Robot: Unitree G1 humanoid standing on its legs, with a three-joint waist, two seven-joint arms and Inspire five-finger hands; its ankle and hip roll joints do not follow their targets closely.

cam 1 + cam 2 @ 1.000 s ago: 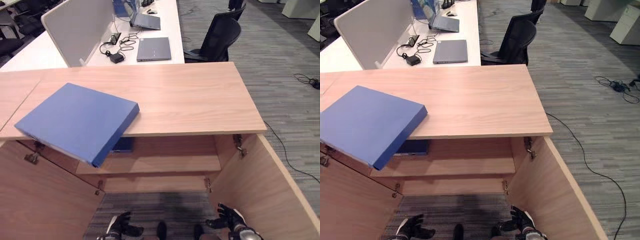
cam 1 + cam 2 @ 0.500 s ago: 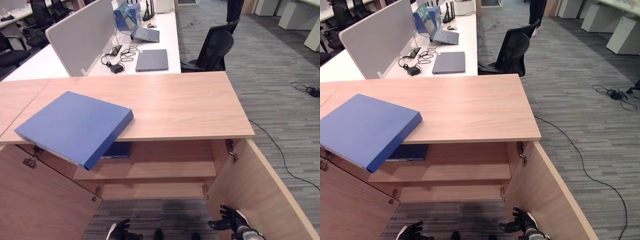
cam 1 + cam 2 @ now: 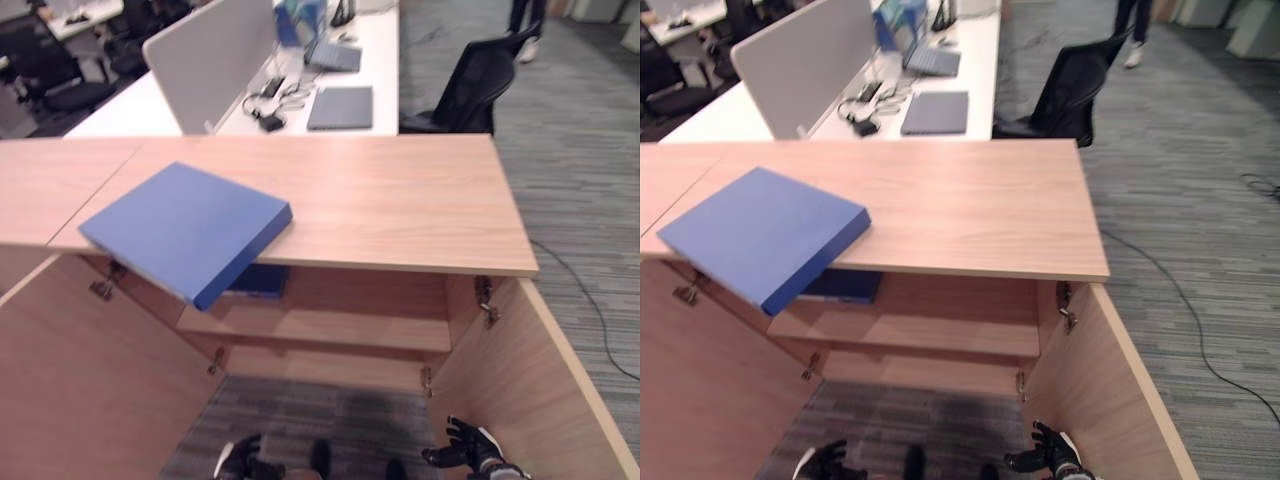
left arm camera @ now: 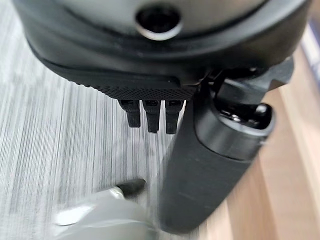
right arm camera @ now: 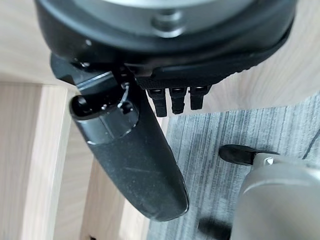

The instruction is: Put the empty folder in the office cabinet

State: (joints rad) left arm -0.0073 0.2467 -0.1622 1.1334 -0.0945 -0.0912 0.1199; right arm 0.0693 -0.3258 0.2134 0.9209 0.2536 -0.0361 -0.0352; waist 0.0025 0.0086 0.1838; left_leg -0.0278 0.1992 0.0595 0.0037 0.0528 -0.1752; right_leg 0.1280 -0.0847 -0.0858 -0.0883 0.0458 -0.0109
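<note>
A blue folder point(image 3: 185, 229) lies flat on the wooden cabinet top point(image 3: 400, 205), at its left, with one corner hanging over the front edge. The office cabinet stands open below, its shelf point(image 3: 330, 325) showing. A second blue folder point(image 3: 255, 281) lies on that shelf, under the overhanging corner. Down by the carpet, my left hand point(image 3: 240, 462) and right hand point(image 3: 465, 458) hang open and hold nothing. The left wrist view has the left hand point(image 4: 200, 165) over carpet. In the right wrist view the right hand point(image 5: 135, 155) is beside the cabinet's wood.
The cabinet's left door point(image 3: 90, 380) and right door point(image 3: 530, 380) swing out toward me on either side. Behind the cabinet is a white desk point(image 3: 330, 60) with laptops and a grey divider point(image 3: 210, 60). A black office chair point(image 3: 475, 85) stands right of it.
The whole picture has shifted, so the camera has moved. The folder stays where it was on the cabinet top, and both hands remain low and open.
</note>
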